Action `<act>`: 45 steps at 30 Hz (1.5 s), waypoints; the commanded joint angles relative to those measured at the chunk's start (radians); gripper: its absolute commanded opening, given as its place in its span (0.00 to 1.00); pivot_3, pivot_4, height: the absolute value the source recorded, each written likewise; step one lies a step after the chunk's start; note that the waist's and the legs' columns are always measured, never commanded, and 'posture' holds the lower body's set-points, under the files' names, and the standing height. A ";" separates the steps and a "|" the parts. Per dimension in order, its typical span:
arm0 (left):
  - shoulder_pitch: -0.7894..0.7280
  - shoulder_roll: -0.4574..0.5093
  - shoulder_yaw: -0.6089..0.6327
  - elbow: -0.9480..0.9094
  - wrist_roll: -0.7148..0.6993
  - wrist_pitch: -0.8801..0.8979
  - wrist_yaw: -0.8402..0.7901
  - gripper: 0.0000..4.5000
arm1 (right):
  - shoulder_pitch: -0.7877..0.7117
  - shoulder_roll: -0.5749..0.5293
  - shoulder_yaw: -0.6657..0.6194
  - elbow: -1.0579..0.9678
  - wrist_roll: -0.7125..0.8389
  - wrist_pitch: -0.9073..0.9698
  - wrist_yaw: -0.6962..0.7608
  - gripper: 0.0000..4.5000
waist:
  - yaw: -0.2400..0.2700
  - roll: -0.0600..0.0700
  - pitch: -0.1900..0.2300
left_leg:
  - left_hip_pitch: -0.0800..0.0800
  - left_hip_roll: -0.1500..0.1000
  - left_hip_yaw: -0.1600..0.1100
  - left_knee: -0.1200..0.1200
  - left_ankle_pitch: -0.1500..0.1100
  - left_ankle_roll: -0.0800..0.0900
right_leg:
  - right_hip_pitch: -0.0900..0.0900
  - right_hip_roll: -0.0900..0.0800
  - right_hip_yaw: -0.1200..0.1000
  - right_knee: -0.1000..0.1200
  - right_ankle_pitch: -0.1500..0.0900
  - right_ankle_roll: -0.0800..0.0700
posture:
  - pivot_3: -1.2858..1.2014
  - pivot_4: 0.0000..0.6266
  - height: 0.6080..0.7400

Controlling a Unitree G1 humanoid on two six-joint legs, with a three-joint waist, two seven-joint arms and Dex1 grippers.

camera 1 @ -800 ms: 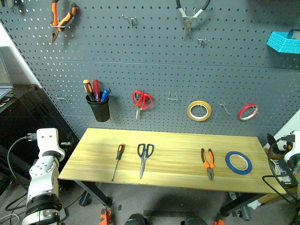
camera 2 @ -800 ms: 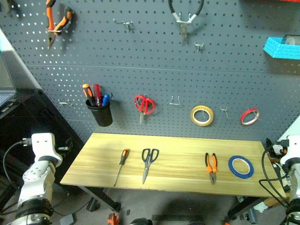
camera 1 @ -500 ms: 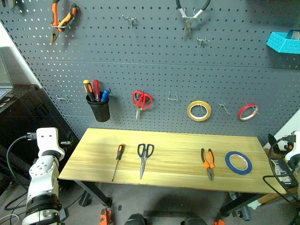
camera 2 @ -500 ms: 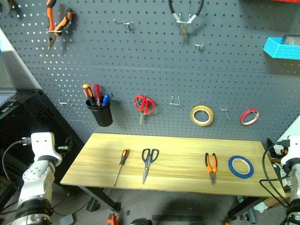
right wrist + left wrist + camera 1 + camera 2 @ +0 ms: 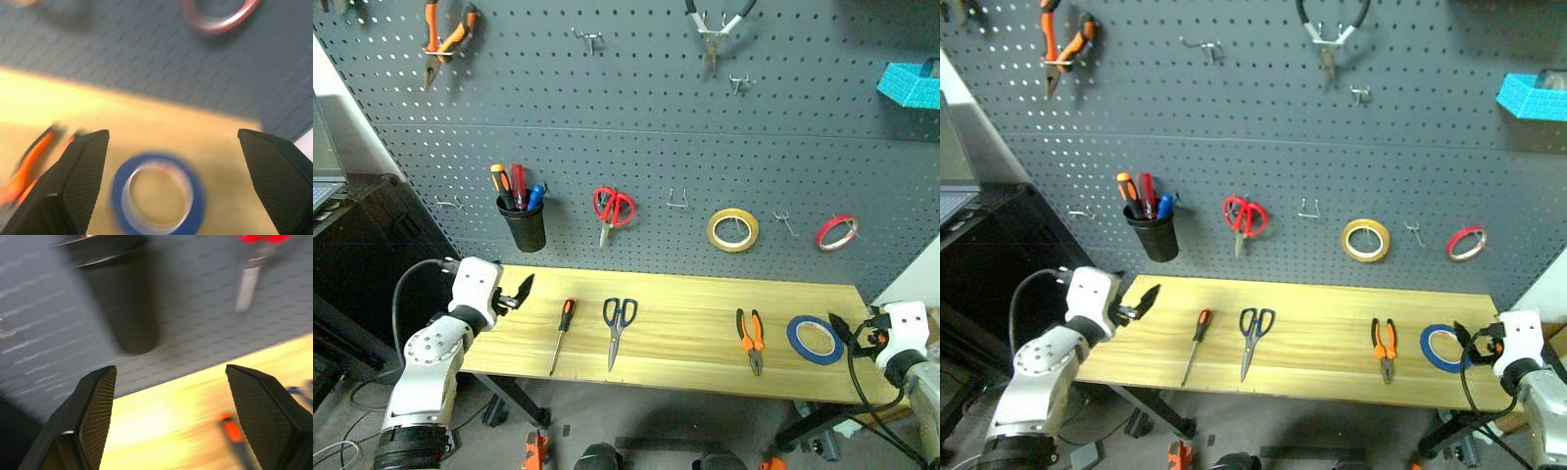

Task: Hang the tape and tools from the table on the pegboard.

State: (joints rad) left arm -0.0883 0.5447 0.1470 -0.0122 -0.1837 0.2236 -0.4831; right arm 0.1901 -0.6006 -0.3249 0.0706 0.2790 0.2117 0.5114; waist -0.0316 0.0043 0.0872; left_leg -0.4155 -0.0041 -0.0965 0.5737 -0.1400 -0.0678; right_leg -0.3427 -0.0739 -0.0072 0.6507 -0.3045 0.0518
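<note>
Where hooks hang, red scissors [image 5: 612,207].

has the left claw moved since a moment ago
Yes. The left claw has swung in toward the table, and now hangs over its left end near the screwdriver; earlier that arm stood off the table's left edge.

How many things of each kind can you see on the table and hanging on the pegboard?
Tape rings: 3 (blue, yellow, red)
Scissors: 2 (dark-blue-handled, red-handled)
Pliers: 3 (on the table, orange-handled upper left, silver at the top)
Screwdriver on the table: 1
Black cup of tools: 1
Blue bin: 1
Total: 11
</note>
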 commanded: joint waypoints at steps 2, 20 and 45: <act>-0.058 -0.013 -0.147 -0.181 -0.092 0.236 -0.111 0.84 | 0.020 -0.027 0.037 -0.214 0.001 0.216 -0.032 1.00 | -0.006 0.001 0.033 | -0.001 0.000 0.000 0.001 0.000 0.000 | -0.001 0.000 0.000 0.000 0.000 0.000 | 0.46 0.26 1.00; -0.258 0.040 -0.345 -0.334 -0.114 0.311 -0.367 0.84 | -0.630 -0.090 0.339 0.550 -0.196 0.248 0.144 1.00 | -0.050 -0.030 0.178 | -0.020 0.001 0.020 0.002 0.002 0.014 | -0.029 0.003 0.022 0.014 0.006 0.006 | 0.49 0.47 1.00; -0.343 -0.055 -0.305 -0.339 -0.220 0.302 -0.411 0.85 | -0.391 -0.167 0.217 0.137 -0.308 0.175 0.099 0.16 | -0.008 -0.030 0.185 | -0.027 0.000 0.019 0.015 0.002 0.014 | -0.029 0.002 0.021 0.016 0.010 0.013 | 0.48 0.36 1.00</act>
State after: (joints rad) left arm -0.4151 0.5044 -0.1795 -0.3222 -0.3706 0.5536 -0.8850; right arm -0.2519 -0.7312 0.0003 0.4339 -0.0520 0.3569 0.6508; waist -0.0393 -0.0254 0.2723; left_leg -0.4459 -0.0042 -0.0777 0.5909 -0.1387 -0.0535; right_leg -0.3758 -0.0719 0.0147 0.6670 -0.2947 0.0654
